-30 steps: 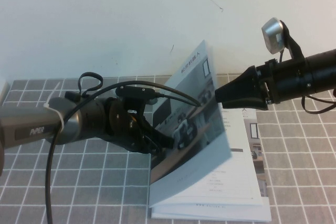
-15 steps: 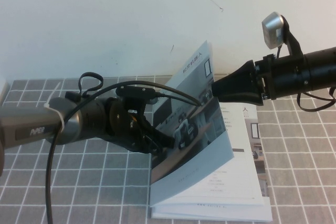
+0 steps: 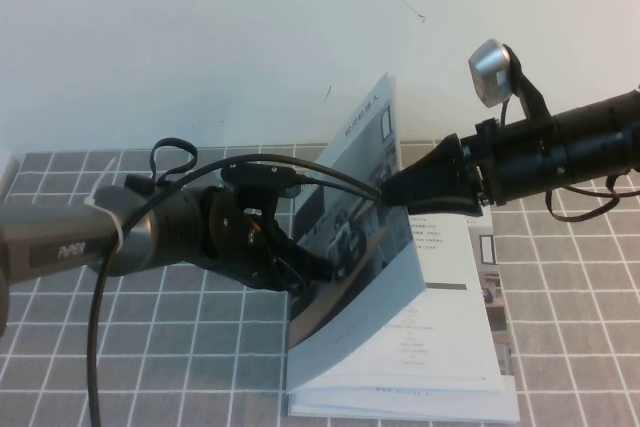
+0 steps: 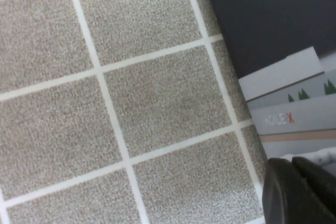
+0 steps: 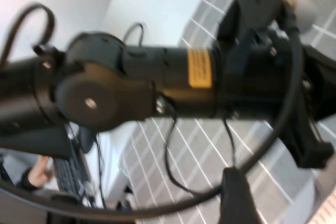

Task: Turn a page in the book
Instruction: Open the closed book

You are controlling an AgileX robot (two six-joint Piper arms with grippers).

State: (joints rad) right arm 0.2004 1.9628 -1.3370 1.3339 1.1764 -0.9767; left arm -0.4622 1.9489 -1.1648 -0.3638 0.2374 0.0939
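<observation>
Between both end effectors: raised book (image 3: 365,237) page.

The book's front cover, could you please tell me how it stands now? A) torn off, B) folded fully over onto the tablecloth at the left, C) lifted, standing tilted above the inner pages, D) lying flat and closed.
C: the cover stands tilted above the book's flat pages, between the left claw and the right claw.

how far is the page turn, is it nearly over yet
About halfway. Done: the cover of the book is lifted and stands raised over the open inner pages. In hand: the right gripper meets the cover's free edge, while the left gripper sits against its outer face. Left: laying the cover flat on the left.
</observation>
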